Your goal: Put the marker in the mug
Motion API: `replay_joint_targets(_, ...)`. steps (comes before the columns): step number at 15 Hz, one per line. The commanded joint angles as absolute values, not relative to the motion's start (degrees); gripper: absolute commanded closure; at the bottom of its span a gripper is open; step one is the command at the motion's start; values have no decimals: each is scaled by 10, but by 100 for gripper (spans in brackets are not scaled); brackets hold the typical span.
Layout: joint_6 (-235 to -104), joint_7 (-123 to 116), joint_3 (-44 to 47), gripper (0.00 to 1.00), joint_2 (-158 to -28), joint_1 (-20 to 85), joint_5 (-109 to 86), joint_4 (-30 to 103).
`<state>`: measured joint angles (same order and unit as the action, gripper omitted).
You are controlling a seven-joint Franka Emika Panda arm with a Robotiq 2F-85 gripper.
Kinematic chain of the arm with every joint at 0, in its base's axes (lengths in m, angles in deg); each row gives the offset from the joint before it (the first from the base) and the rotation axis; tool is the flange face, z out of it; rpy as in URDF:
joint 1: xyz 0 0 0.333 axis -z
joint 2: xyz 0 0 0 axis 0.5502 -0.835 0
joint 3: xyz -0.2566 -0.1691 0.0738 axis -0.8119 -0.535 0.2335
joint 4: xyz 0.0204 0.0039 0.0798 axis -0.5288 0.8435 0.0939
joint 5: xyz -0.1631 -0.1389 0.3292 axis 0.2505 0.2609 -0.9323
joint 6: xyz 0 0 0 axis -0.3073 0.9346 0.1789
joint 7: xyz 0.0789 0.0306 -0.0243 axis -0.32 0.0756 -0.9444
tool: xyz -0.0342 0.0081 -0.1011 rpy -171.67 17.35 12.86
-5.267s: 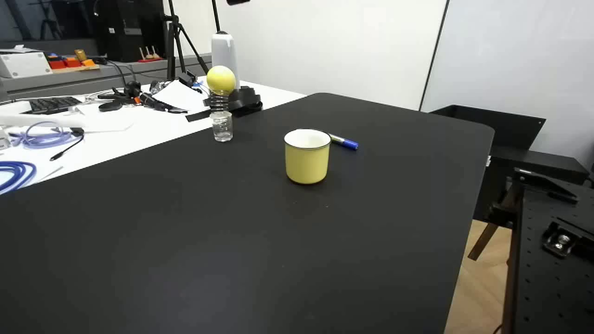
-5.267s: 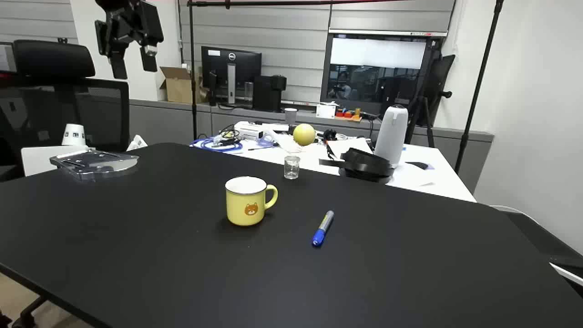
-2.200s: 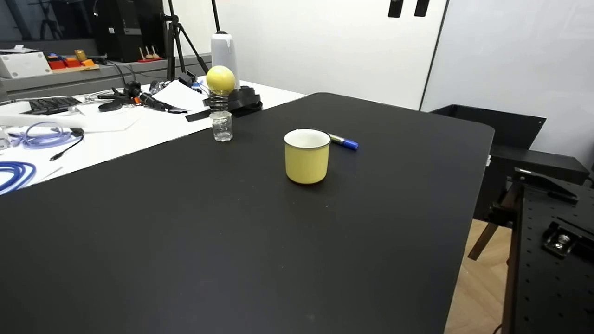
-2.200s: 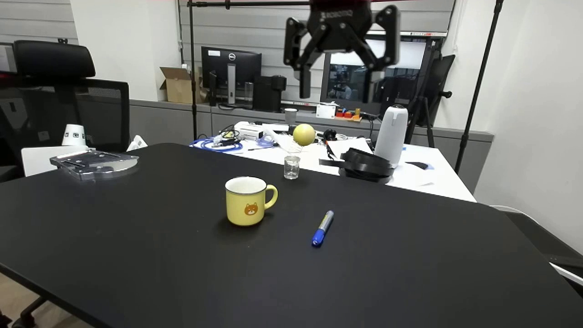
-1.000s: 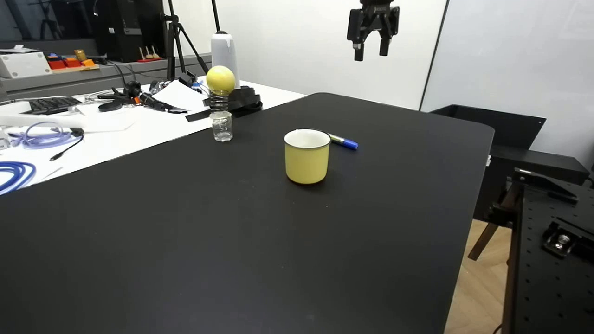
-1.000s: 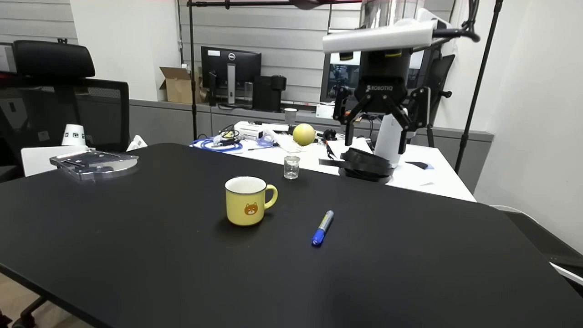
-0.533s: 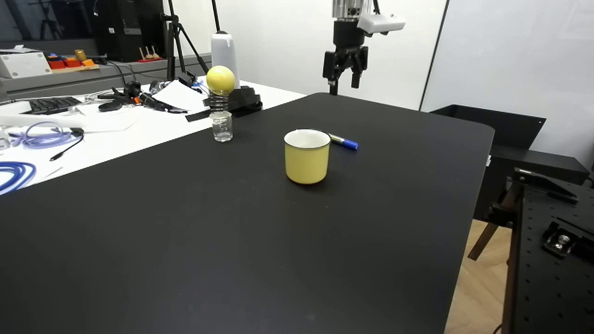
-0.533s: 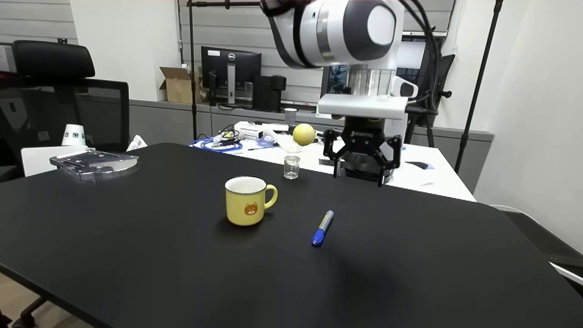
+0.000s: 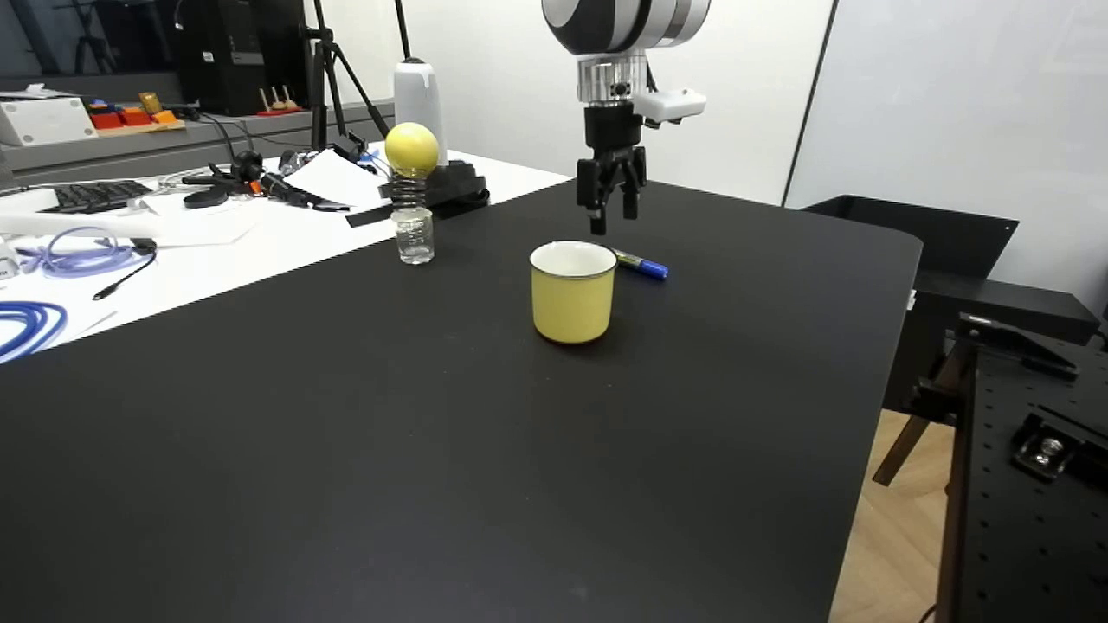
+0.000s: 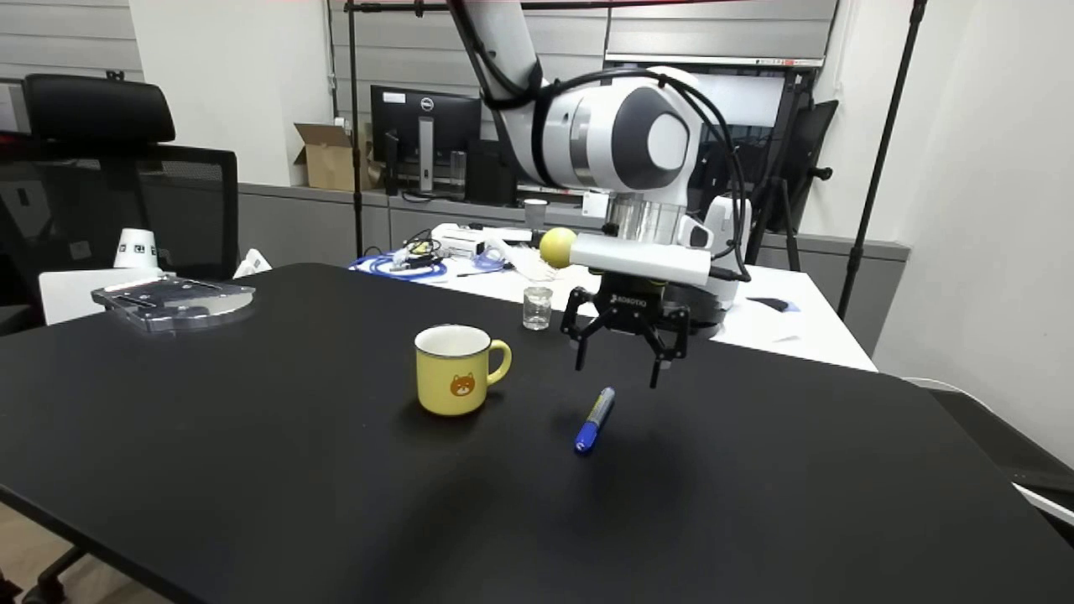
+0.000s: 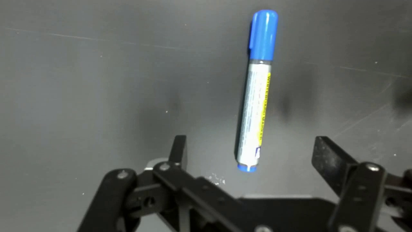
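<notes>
Smoothly rounded, the mug (image 10: pixel 445 379) neighbours a slim marker (image 11: pixel 257 91).

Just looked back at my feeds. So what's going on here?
The robot's gripper hovers open above the black table, holding nothing. It seems to be lining up on the blue-capped marker, which lies flat on the table; the wrist view shows its tail end between the jaws. The yellow mug stands upright nearby, apart from the marker.
</notes>
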<state>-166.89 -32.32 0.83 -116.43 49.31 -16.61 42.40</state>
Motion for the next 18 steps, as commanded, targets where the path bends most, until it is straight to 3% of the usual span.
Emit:
replay_joint_targets(1, -1616, -341, 21, 0, -1194, 509, -158, 370)
replay_joint_targets(11, -1523, -347, 23, 0, -1243, 497, -138, 307)
replay_joint_targets(12, -1520, -345, 23, 25, -1247, 496, -136, 303)
replay_joint_targets(13, -1515, -346, 23, 26, -1250, 496, -133, 298)
replay_joint_targets(18, -1504, -343, 22, 61, -1259, 492, -123, 282)
